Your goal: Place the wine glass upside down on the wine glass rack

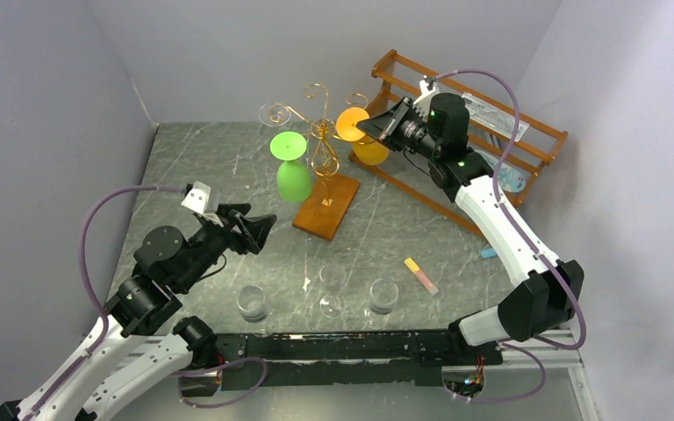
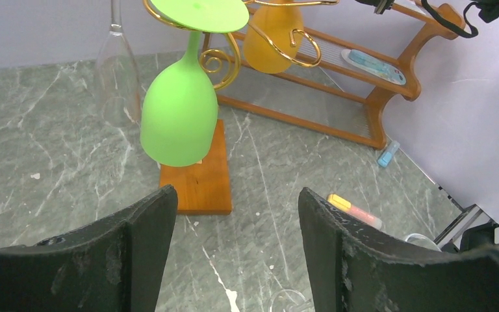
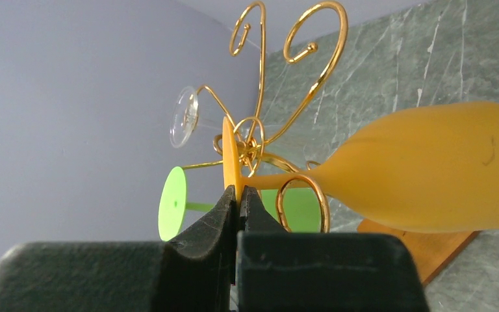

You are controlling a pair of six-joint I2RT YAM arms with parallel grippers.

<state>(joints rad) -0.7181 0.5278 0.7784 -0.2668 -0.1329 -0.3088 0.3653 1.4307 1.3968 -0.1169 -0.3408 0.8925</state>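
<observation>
The orange wine glass (image 3: pixel 429 175) is held upside down at the wine glass rack (image 3: pixel 260 78) by the right gripper (image 3: pixel 238 195), whose 2 fingers are pinched on the edge of the foot (image 3: pixel 230 149). From the fingertips the stem runs sideways toward the bowl, so the long axis lies across the fingers. A curled arm (image 3: pixel 302 201) sits just beside the stem, and whether the stem is seated in it cannot be told. The left gripper (image 2: pixel 234 195) is held with its 2 fingers spread and empty, the rack well ahead of them, so the right arm is judged the nearer for the release.
</observation>
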